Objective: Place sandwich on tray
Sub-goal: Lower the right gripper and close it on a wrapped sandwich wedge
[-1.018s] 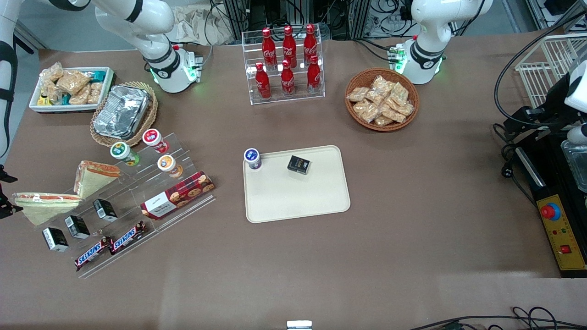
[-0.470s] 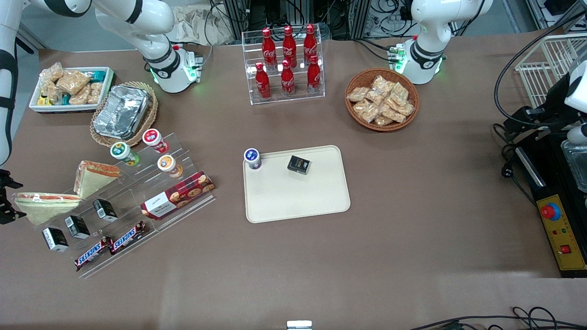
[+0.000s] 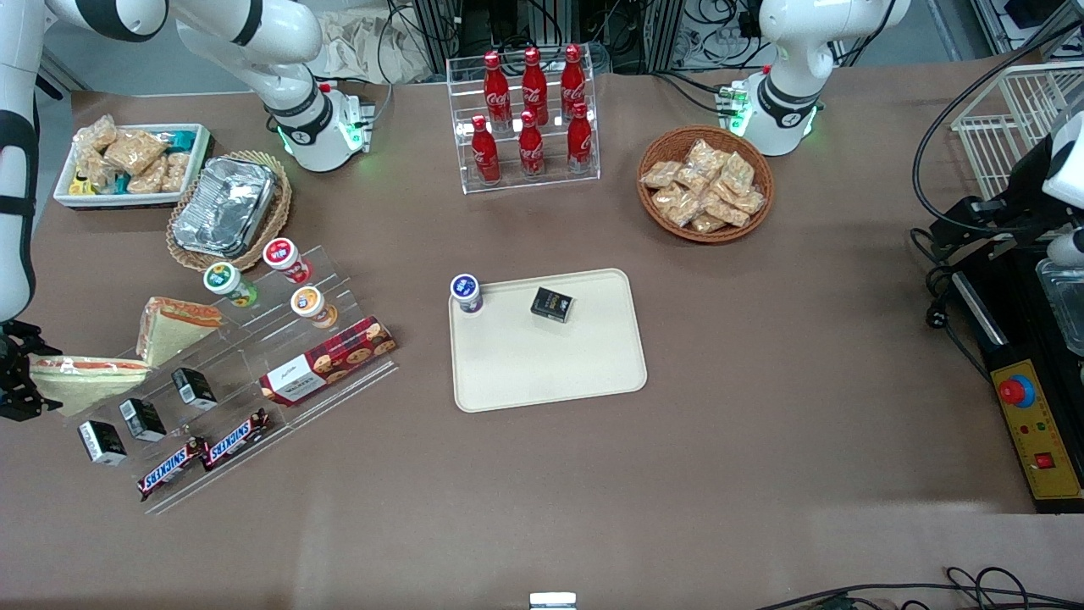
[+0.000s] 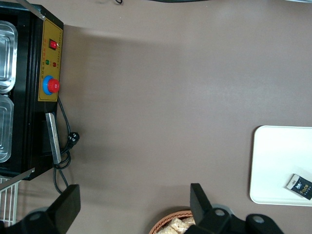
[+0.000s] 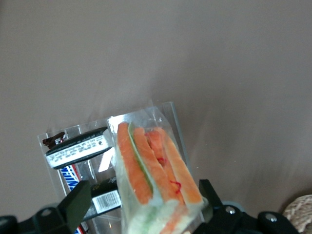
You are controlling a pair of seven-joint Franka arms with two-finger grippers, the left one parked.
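The sandwich (image 3: 85,378), a clear-wrapped wedge with a red and green stripe, lies on the clear acrylic display stand (image 3: 246,356) at the working arm's end of the table. My right gripper (image 3: 19,374) is at the sandwich's wide end. In the right wrist view the gripper (image 5: 145,196) is open, with its fingers (image 5: 79,201) on either side of the sandwich (image 5: 156,170); one finger is apart from the wrap. The cream tray (image 3: 584,373) lies mid-table, far from the gripper, and holds a small cup (image 3: 466,293) and a black box (image 3: 552,304). It also shows in the left wrist view (image 4: 273,161).
A second wedge with orange-red filling (image 3: 174,326) lies on the stand beside the sandwich. Black boxes (image 3: 141,418), Snickers bars (image 3: 203,454), a biscuit pack (image 3: 329,359) and cups (image 3: 282,258) also sit on the stand. A foil tray (image 3: 224,206) and a white bin (image 3: 131,163) are farther back.
My right gripper has come down toward the sandwich's wide end. The sandwich and the tray have not visibly moved.
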